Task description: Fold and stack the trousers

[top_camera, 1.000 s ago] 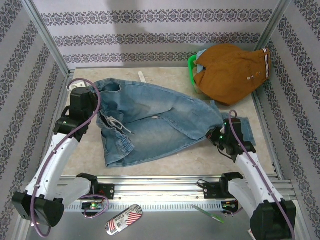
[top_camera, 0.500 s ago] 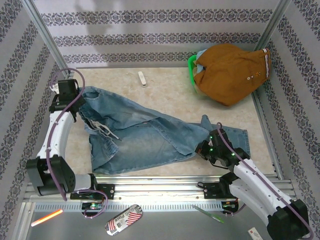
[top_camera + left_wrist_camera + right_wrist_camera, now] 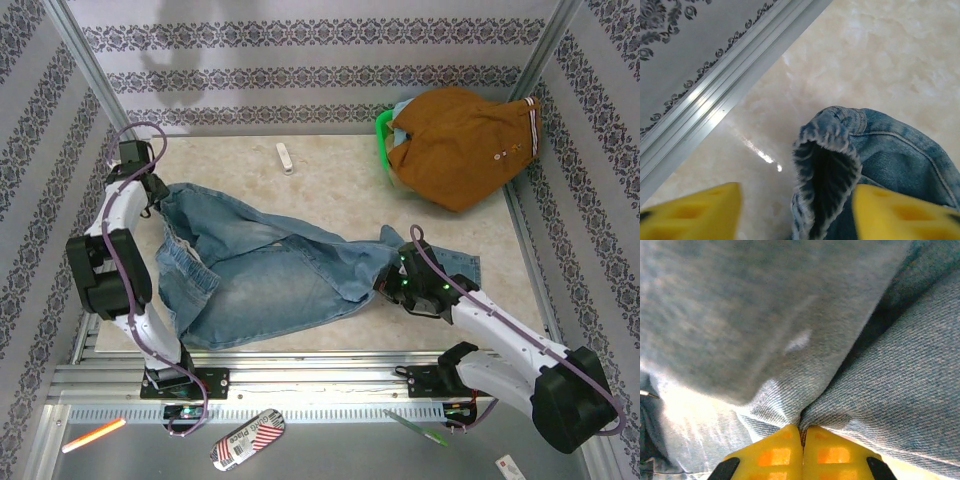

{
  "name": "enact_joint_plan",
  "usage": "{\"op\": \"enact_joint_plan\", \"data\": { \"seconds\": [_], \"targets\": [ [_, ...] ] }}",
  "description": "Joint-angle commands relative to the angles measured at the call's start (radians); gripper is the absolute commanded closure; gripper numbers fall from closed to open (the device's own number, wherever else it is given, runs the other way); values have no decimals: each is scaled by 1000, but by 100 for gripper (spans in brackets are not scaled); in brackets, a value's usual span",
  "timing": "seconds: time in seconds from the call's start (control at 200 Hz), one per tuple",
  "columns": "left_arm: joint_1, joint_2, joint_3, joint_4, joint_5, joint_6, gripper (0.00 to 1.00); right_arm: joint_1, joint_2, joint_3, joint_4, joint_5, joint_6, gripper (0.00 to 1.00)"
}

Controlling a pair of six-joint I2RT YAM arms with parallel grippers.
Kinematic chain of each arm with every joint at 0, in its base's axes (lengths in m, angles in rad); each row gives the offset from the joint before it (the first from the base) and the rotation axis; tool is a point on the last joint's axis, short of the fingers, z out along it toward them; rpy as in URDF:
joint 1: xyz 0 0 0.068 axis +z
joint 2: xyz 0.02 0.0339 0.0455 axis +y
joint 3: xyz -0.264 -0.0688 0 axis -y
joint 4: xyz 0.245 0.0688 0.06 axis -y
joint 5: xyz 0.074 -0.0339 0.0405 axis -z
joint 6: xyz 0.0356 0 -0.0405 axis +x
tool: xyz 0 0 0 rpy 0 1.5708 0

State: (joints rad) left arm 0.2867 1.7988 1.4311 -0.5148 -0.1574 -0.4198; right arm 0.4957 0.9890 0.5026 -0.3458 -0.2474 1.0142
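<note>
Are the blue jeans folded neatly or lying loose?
Not folded: the jeans sprawl rumpled across the table, legs twisted, right gripper pinching them.

The crumpled silver, red-striped foil packet (image 3: 248, 438) on the near grey metal ledge (image 3: 330, 448) bears dark lettering resembling "PIECES"; the rest is unreadable.
</note>
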Motion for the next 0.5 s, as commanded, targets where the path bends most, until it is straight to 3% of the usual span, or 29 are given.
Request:
{"op": "enact_joint_plan", "data": {
  "seconds": [0.0,0.055,0.14,0.28,0.34,0.495],
  "targets": [
    [14,-42,106,-89,36,12,6,14,-2,41,27,13,-32,93],
    [11,-101,102,-126,55,-11,0,15,0,52,23,11,-41,92],
    [-37,-247,23,-173,65,-15,0,15,-1,63,21,12,-51,89],
    [-279,-494,-168,-280,-114,-9,0,15,-24,65,9,21,-61,82],
    [-374,-573,-230,-361,-169,-76,0,12,-33,68,0,21,-71,81],
    [-579,-743,-432,-452,-137,-254,0,14,-76,39,5,18,-68,79]
  ]
}}
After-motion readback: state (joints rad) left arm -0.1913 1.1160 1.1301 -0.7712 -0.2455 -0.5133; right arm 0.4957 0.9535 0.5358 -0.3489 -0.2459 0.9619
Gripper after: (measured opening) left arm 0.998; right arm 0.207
